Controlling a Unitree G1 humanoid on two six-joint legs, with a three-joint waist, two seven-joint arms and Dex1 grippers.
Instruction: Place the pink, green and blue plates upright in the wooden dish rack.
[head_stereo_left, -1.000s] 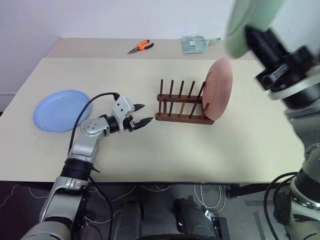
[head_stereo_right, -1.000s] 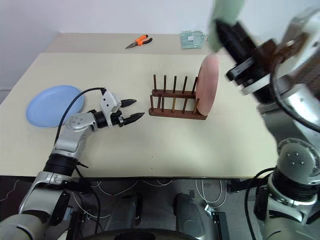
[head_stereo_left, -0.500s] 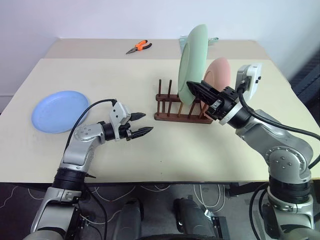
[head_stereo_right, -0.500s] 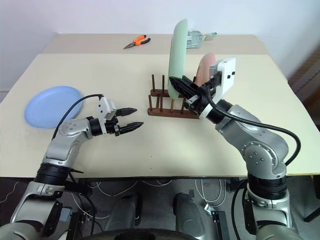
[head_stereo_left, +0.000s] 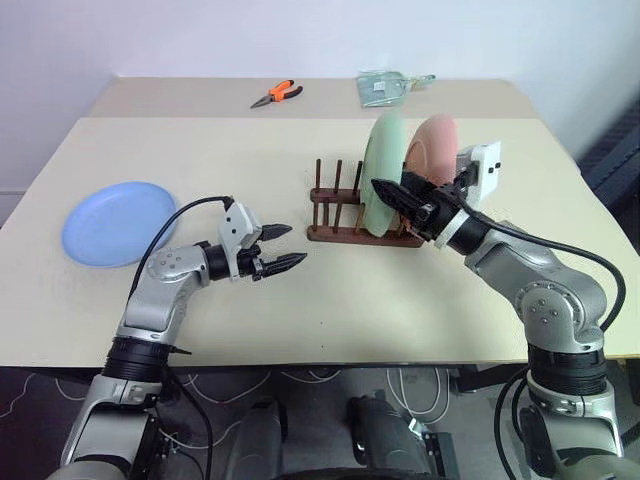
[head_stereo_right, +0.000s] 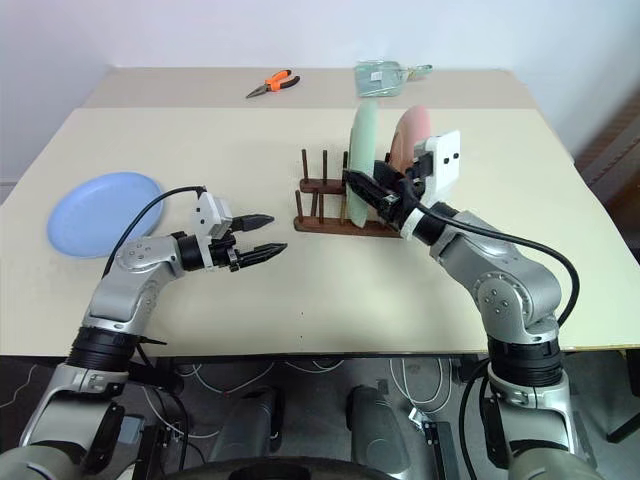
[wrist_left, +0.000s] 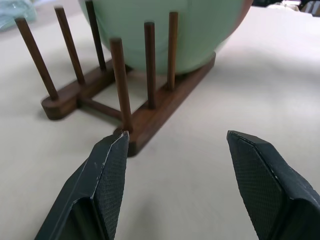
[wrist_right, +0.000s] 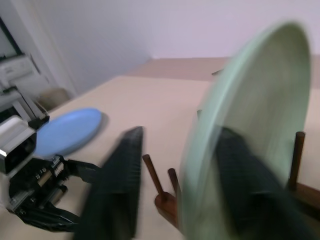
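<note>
The mint green plate (head_stereo_left: 385, 160) stands upright between the pegs of the wooden dish rack (head_stereo_left: 335, 232), just left of the pink plate (head_stereo_left: 440, 145), which is upright in the rack's right end. My right gripper (head_stereo_right: 362, 188) is open, one finger on each side of the green plate's rim (wrist_right: 260, 100). The blue plate (head_stereo_left: 108, 220) lies flat at the table's left. My left gripper (head_stereo_left: 285, 247) hovers open and holding nothing a short way left of the rack (wrist_left: 155, 112), pointing at it.
Orange pliers (head_stereo_left: 280, 93) and a clear packet (head_stereo_left: 385, 87) lie on the far table strip behind the rack. The rack's left slots hold no plate. Bare tabletop lies between the blue plate and the rack.
My right arm has brought the green plate down from high above into the rack beside the pink plate, and its fingers have opened. The left gripper has hardly moved.
</note>
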